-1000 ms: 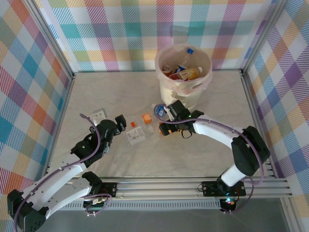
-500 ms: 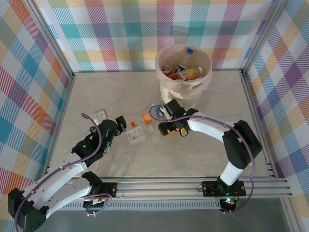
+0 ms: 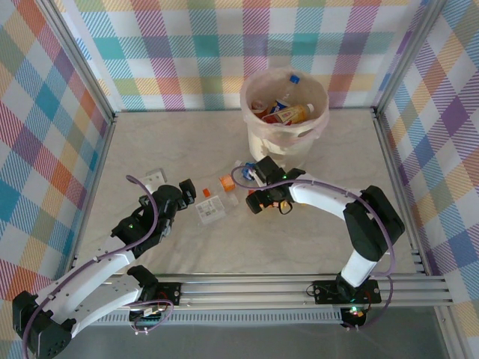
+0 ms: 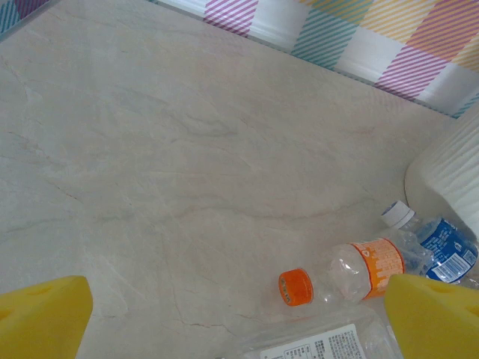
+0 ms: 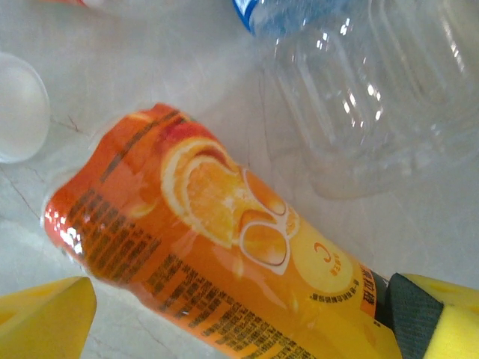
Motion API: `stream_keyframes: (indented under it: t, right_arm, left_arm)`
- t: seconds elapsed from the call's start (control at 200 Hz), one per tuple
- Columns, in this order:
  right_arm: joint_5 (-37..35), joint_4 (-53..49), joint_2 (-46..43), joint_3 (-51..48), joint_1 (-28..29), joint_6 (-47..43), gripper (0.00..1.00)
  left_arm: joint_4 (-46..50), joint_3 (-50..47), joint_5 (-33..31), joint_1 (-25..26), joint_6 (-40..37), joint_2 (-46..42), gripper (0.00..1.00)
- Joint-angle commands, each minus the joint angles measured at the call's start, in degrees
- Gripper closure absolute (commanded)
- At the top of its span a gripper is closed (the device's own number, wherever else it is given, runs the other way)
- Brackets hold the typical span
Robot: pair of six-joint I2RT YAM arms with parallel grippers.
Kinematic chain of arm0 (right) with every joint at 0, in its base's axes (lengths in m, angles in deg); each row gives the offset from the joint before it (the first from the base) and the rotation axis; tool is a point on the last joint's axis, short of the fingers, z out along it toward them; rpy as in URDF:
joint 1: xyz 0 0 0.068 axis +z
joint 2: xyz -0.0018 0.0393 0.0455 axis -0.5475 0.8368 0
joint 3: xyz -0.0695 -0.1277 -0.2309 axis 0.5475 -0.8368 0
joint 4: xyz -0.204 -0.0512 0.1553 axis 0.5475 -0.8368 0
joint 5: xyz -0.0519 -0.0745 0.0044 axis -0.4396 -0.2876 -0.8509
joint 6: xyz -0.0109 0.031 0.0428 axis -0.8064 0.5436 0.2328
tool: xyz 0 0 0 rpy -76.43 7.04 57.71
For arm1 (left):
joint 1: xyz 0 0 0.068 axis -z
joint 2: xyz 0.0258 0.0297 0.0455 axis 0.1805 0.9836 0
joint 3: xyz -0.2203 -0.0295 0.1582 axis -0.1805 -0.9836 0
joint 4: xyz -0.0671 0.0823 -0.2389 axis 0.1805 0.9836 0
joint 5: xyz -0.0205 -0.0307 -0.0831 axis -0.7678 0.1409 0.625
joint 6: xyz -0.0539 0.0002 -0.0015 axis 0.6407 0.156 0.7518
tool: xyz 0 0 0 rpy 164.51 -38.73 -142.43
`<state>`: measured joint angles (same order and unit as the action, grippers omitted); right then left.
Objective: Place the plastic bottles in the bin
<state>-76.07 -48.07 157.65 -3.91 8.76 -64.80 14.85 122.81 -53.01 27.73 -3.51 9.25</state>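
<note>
The bin (image 3: pixel 284 138), a cream pail with a pinkish liner, stands at the back and holds several plastic bottles (image 3: pixel 288 112). On the table in front of it lie an orange-capped bottle (image 3: pixel 224 183) (image 4: pixel 352 273), a blue-labelled bottle (image 3: pixel 243 173) (image 4: pixel 443 253) and a flattened clear bottle with a white label (image 3: pixel 211 209) (image 4: pixel 322 345). My right gripper (image 3: pixel 256 198) (image 5: pixel 247 321) is open, with an orange-labelled bottle (image 5: pixel 217 247) lying between its fingers. My left gripper (image 3: pixel 185 191) (image 4: pixel 239 321) is open and empty, left of the bottles.
A clear ribbed bottle (image 5: pixel 367 90) and the base of another clear bottle lie close to the orange-labelled bottle. A small white plate (image 3: pixel 153 178) sits on the table behind the left gripper. The bin wall (image 4: pixel 449 164) rises just beyond the blue-labelled bottle.
My right arm has swung its elbow a little to the left while its gripper stays over the orange-labelled bottle. The left arm has hardly moved.
</note>
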Motion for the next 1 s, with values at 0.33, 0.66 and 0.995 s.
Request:
stream_keyframes:
  t: [0.33,0.66,0.995]
  right_arm:
    - [2.7,-6.0,-1.0,-1.3,1.6,6.0,0.00]
    - [5.6,-5.3,0.7,-2.2,2.4,6.4,0.02]
    - [6.6,-4.0,5.2,-1.3,2.9,6.0,0.11]
  left_arm:
    - [1.9,1.1,-1.5,0.3,0.4,-0.4,0.00]
    - [2.1,1.2,-1.4,0.3,0.7,-0.5,0.00]
    - [3.4,1.6,-2.6,0.3,1.3,-0.5,0.00]
